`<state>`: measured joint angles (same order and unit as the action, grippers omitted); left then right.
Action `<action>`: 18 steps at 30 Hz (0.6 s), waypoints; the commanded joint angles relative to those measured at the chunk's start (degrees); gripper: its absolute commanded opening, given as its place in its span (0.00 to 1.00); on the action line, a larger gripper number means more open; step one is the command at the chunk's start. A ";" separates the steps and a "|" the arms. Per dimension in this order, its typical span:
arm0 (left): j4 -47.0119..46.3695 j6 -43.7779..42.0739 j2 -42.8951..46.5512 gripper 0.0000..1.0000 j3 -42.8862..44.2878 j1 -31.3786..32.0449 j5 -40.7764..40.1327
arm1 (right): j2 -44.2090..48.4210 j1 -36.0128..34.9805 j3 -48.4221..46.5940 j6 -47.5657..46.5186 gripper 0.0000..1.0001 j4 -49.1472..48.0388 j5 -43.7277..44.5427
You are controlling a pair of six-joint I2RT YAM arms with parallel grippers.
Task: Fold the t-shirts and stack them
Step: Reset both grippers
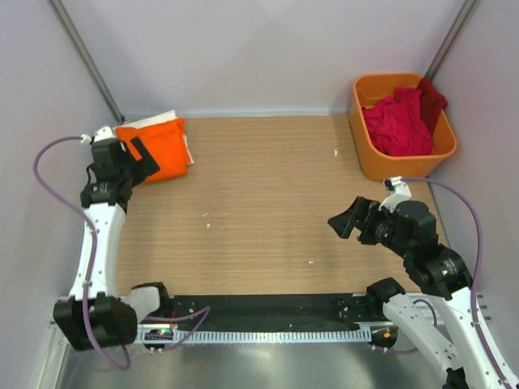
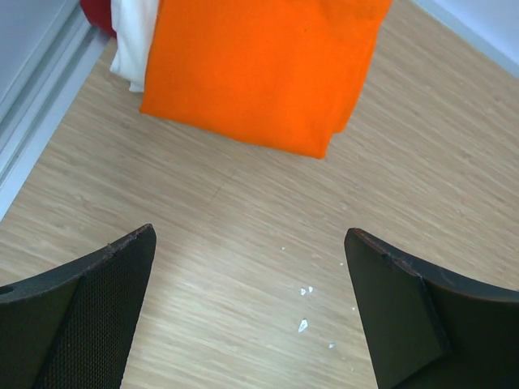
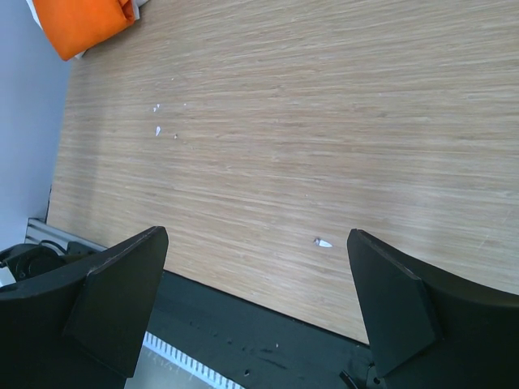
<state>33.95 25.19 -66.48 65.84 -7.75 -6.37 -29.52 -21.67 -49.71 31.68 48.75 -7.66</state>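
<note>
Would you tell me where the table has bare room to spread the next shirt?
The wide middle of the table is bare, from the folded orange t-shirt across to the orange tub and down to the black strip. Crowded: the far-left corner around the left claw, and the tub's corner.

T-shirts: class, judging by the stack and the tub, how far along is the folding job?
Done: a folded orange t-shirt lies on a cream-white t-shirt in the far left corner. In hand: nothing; the left gripper and right gripper are both open and empty. Left: the crimson t-shirt and dark red t-shirt sit crumpled in the orange tub.
</note>
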 commanded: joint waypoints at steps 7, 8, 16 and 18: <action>-26.08 -11.78 18.30 1.00 -25.45 3.08 1.09 | 2.27 -0.13 -1.09 0.57 1.00 0.12 0.10; -28.57 -14.01 20.92 1.00 -27.59 4.83 2.23 | 2.45 -0.13 -1.00 0.66 1.00 0.12 0.10; -51.15 -25.72 32.28 1.00 -46.85 7.22 3.74 | 5.61 -0.13 -1.26 0.84 1.00 2.57 0.80; -53.28 -23.00 32.99 1.00 -48.78 7.22 1.98 | 6.49 -0.04 -1.26 0.92 1.00 3.36 1.24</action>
<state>-4.95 4.16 -35.22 18.65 -0.69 -3.01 -24.21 -21.67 -49.71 32.03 51.07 -7.35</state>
